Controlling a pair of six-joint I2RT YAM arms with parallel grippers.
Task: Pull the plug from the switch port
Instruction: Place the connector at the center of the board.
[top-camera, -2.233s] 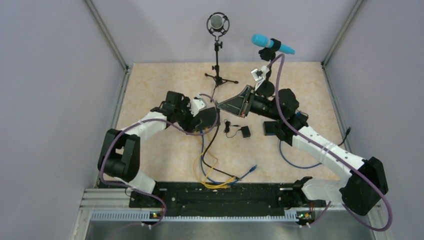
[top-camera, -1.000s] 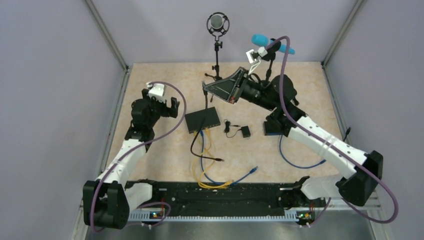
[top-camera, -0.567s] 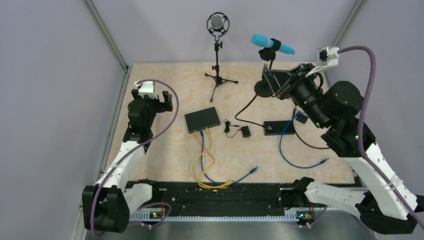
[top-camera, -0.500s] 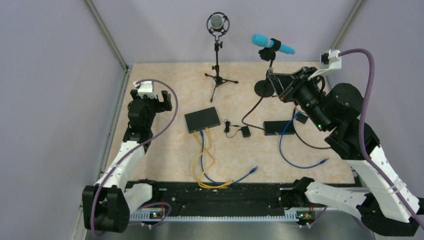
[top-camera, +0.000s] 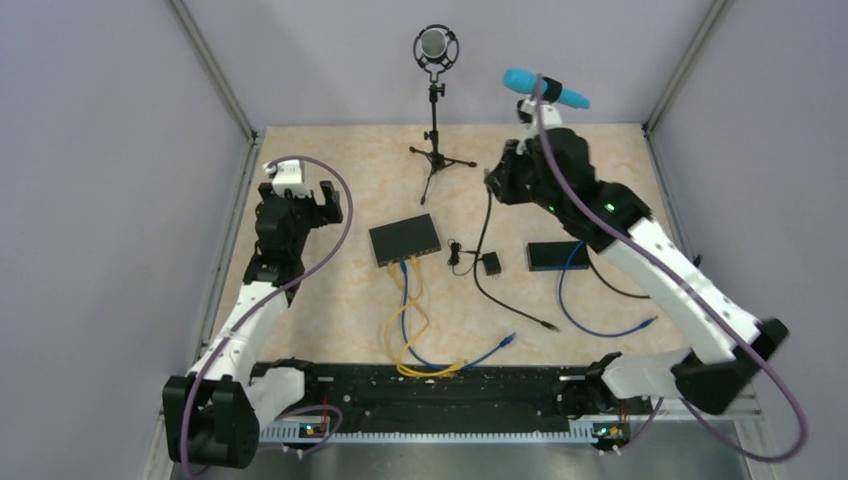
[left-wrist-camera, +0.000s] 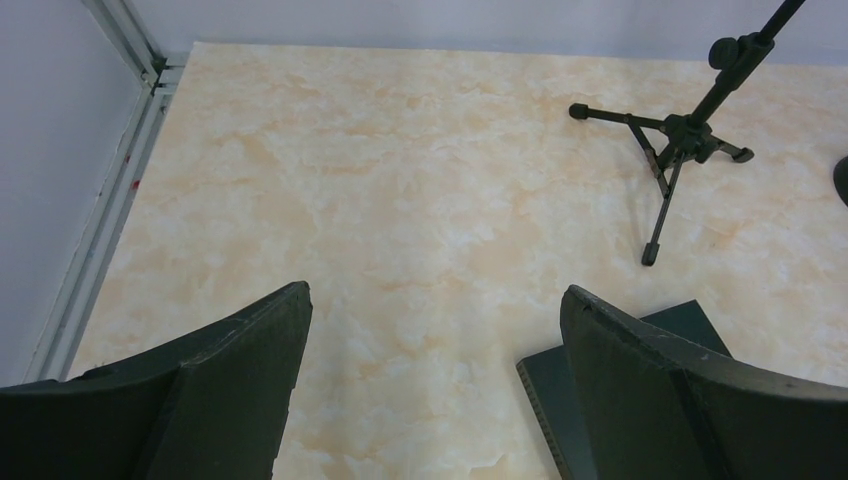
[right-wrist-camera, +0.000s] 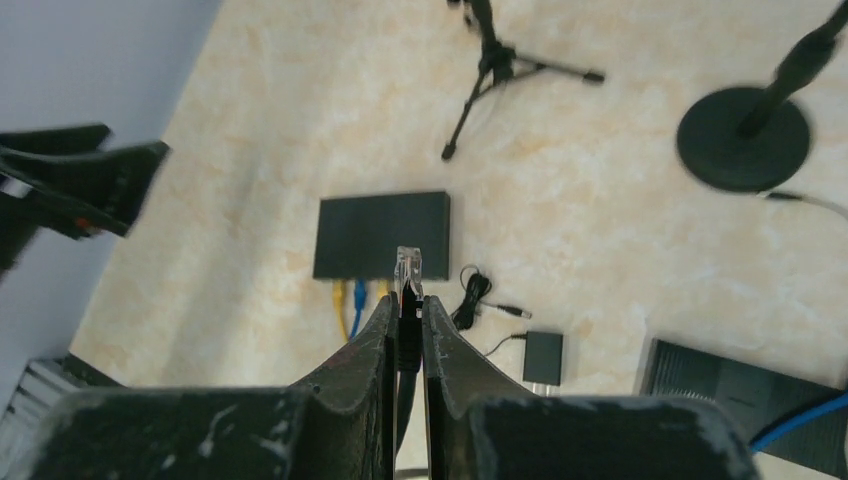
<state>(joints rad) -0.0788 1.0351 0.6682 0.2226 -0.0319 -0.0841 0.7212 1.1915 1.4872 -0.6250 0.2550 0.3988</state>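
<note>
My right gripper (right-wrist-camera: 405, 300) is shut on the plug (right-wrist-camera: 408, 265), whose clear tip sticks out past the fingertips in mid-air. Its black cable (top-camera: 482, 245) hangs from the right gripper (top-camera: 495, 185) down to the table. The switch (right-wrist-camera: 380, 235) lies flat below, apart from the plug. Yellow and blue cables (right-wrist-camera: 348, 295) still enter the ports on its near edge. In the top view the switch (top-camera: 405, 240) sits mid-table. My left gripper (top-camera: 322, 203) hovers left of it, open and holding nothing. In the left wrist view the left gripper (left-wrist-camera: 435, 295) frames bare table and a corner of the switch (left-wrist-camera: 545, 385).
A tripod microphone stand (top-camera: 436, 150) stands behind the switch. A round stand base (right-wrist-camera: 742, 137) with a teal microphone (top-camera: 545, 88) is at the back right. A power adapter (top-camera: 491, 264) and a second black box (top-camera: 555, 255) with a blue cable lie right of the switch.
The right arm swung far right with the black cable, then back over the table's rear centre. The cable's loose end now trails front right. The left arm rose and moved back to the left.
</note>
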